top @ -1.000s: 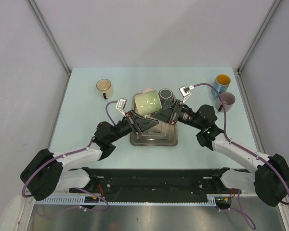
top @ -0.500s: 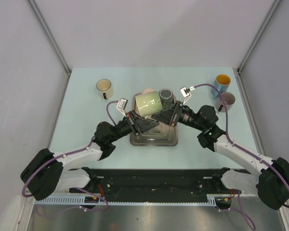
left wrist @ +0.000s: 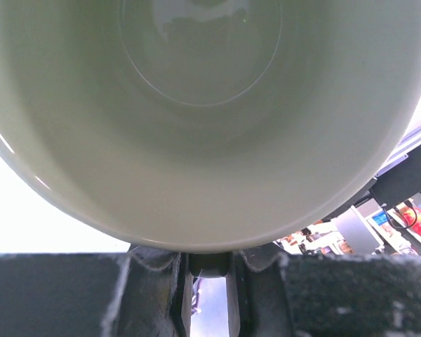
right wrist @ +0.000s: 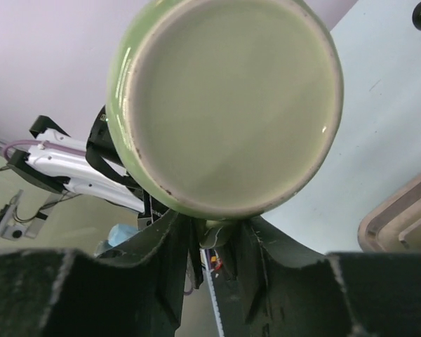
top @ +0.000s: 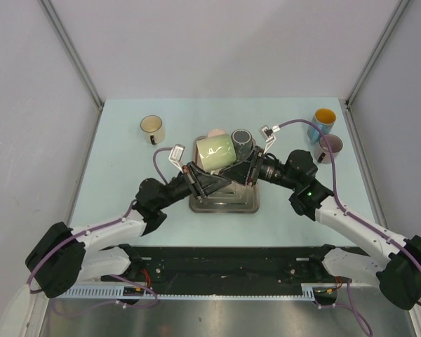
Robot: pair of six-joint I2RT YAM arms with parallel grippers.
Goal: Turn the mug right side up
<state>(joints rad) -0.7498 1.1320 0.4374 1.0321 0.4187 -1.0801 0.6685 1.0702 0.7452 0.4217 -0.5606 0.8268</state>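
While the left fingers (left wrist: 77,295) grip it, the green mug (top: 215,152) lies sideways.

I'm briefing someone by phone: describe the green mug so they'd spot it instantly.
Find the metal tray in the middle of the table. Just above it, held in the air, the pale green mug lies on its side. The dark grey mug beside it stands upright; this alone is green.

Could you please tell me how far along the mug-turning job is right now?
Done: the green mug is raised over the tray, turned sideways. In hand: left fingers and right fingers meet at its near side, mouth toward the left arm, base toward the right. Left: rotating it mouth-up and setting it down.
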